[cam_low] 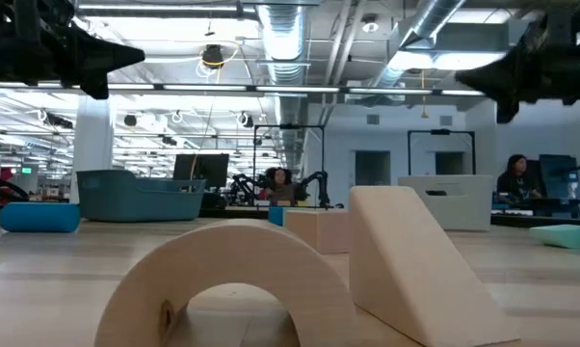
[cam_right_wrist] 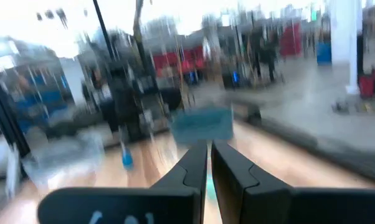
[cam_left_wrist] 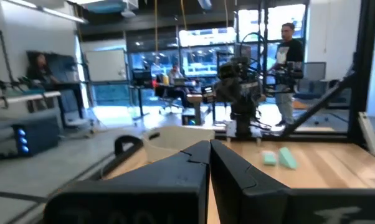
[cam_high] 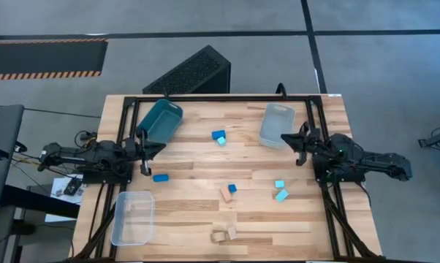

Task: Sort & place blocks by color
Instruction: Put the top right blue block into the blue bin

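Small blocks lie scattered on the wooden table (cam_high: 191, 212). A darker blue one (cam_high: 218, 134) touches a cyan one (cam_high: 221, 142) at the far middle, and another blue one (cam_high: 160, 177) lies at the left. A blue (cam_high: 232, 188) and a tan block (cam_high: 225, 195) sit mid-table, with two cyan ones (cam_high: 281, 191) to their right. Tan shapes (cam_high: 224, 234) rest at the near edge; in the low view they are an arch (cam_low: 227, 284) and a wedge (cam_low: 406, 265). My left gripper (cam_high: 161, 147) is shut above the table's left edge. My right gripper (cam_high: 284, 137) is slightly open above the right edge. Neither touches anything.
A teal bin (cam_high: 160, 120) stands at the far left, a clear bin (cam_high: 276, 124) at the far right and another clear bin (cam_high: 133, 217) at the near left. A black frame (cam_high: 220, 97) runs along the table's edges. People show in the room beyond.
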Tool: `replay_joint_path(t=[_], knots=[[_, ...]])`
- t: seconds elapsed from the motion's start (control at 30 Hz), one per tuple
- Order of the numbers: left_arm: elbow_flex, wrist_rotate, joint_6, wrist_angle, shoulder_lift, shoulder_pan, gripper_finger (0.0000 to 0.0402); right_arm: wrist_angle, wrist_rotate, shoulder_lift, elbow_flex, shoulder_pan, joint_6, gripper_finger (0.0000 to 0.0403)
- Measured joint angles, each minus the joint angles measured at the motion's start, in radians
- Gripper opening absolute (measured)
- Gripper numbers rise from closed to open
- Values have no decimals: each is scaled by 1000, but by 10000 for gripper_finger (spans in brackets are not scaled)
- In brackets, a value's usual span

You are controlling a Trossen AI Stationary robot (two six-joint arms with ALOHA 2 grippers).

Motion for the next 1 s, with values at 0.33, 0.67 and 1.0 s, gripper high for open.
replay_joint_path(t=[0.33, 0.67, 1.0], knots=[[0, -51, -105, 76, 229, 0, 0, 113, -1, -2, 1, 1, -43, 49], [1, -153, 35, 478, 561, 104, 67, 98, 61, 0, 5, 1, -77, 49], [166, 121, 34, 513, 852, 355, 158, 173, 132, 53, 7, -2, -87, 52]])
